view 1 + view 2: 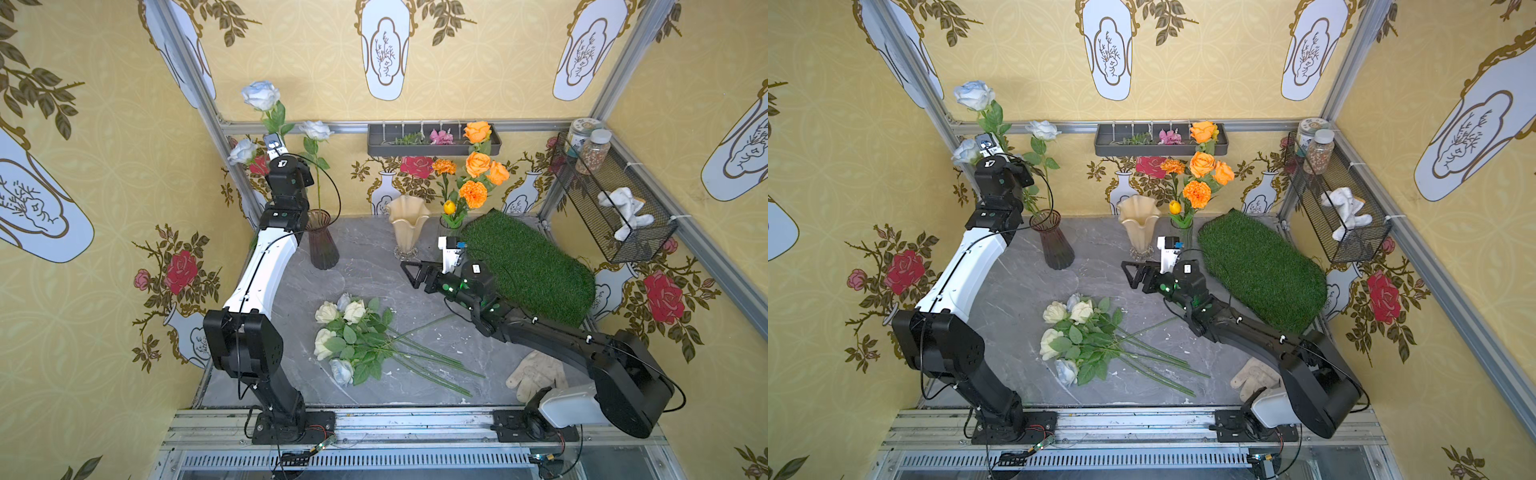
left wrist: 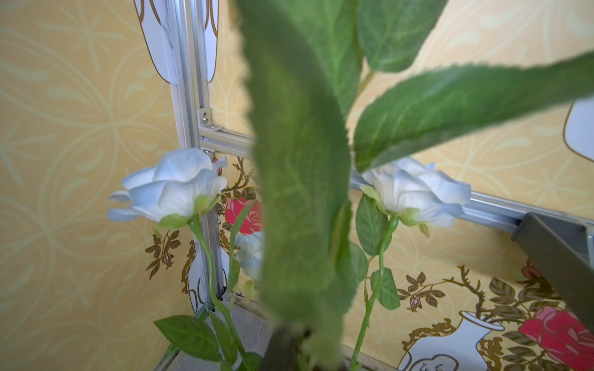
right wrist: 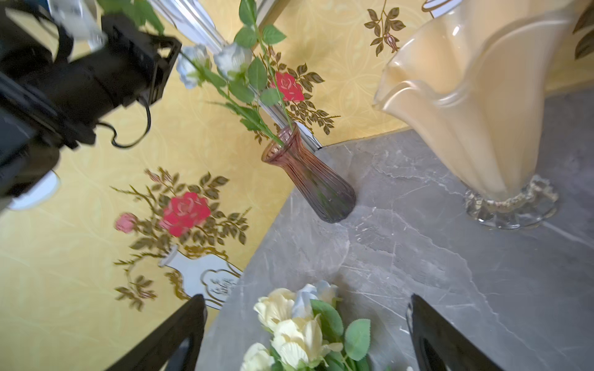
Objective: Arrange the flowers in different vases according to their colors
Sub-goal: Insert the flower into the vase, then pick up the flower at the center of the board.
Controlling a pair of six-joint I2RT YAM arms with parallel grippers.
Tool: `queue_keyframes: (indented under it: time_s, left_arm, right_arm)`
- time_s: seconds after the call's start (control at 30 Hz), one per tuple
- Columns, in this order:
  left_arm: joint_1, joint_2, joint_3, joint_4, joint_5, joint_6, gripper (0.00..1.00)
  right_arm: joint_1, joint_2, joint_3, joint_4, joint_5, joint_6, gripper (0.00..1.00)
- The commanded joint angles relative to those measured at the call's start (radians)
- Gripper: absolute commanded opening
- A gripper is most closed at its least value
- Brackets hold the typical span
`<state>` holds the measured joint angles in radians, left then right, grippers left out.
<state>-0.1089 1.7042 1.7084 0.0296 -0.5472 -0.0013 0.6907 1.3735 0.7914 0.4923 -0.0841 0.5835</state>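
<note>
Grey marble tabletop (image 1: 415, 353) | left gripper (image 3: 170, 61) clamped on pale blue rose (image 1: 260, 94), upper left, probably feeding its stem into purple vase (image 1: 322, 241) holding matching blooms | right gripper (image 3: 305, 337) spread wide, empty, above cream roses (image 1: 332, 328), lower centre

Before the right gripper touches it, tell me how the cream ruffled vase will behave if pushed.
The cream ruffled vase probably tips easily: wide flared rim over a small clear foot. Its glossy surface looks slippery and likely breakable glass. It stands empty, so nothing weighs it down.
</note>
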Motion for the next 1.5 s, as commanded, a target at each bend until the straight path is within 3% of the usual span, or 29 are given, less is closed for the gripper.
queue_keyframes:
  time_s: [0.0, 0.1, 0.13, 0.2, 0.33, 0.53, 0.67, 0.83, 1.0, 1.17, 1.3, 1.47]
  left_arm:
    - [0.000, 0.005, -0.030, -0.016, 0.035, -0.048, 0.01]
    - [0.000, -0.012, -0.065, -0.039, 0.050, -0.093, 0.09]
    - [0.000, -0.022, -0.081, -0.045, 0.054, -0.107, 0.15]
    - [0.000, -0.041, -0.109, -0.057, 0.079, -0.136, 0.34]
    - [-0.015, -0.098, -0.158, -0.089, 0.109, -0.193, 0.68]
    - [-0.064, -0.245, -0.259, -0.115, 0.109, -0.274, 0.99]
    - [-0.109, -0.396, -0.362, -0.160, 0.096, -0.344, 1.00]
    - [-0.175, -0.646, -0.579, -0.218, 0.113, -0.491, 1.00]
    - [-0.298, -0.867, -0.758, -0.352, 0.091, -0.616, 1.00]
    - [-0.454, -1.044, -0.938, -0.406, 0.037, -0.765, 1.00]
    - [-0.543, -1.149, -1.094, -0.392, 0.021, -0.900, 1.00]
    - [-0.665, -1.236, -1.198, -0.351, -0.057, -0.965, 0.98]
  right_arm:
    - [0.041, -0.050, -0.007, -0.194, 0.298, -0.231, 0.97]
    - [0.035, -0.084, -0.106, -0.091, 0.506, -0.134, 0.97]
    - [0.011, -0.102, -0.120, -0.113, 0.496, -0.069, 0.97]
    - [-0.056, -0.119, -0.116, -0.137, 0.327, -0.048, 0.97]
    - [-0.051, -0.046, 0.000, -0.305, 0.272, -0.051, 0.99]
    - [-0.033, 0.015, 0.096, -0.435, 0.196, -0.061, 0.94]
    - [-0.033, 0.034, 0.130, -0.500, 0.113, -0.051, 0.94]
    - [-0.015, 0.064, 0.238, -0.746, 0.001, -0.016, 0.87]
    - [0.096, 0.050, 0.314, -1.042, -0.048, -0.011, 0.85]
    - [0.293, 0.080, 0.396, -1.295, 0.110, -0.054, 0.78]
    - [0.317, 0.061, 0.370, -1.330, 0.147, -0.105, 0.77]
    - [0.314, 0.076, 0.394, -1.334, 0.145, -0.244, 0.74]
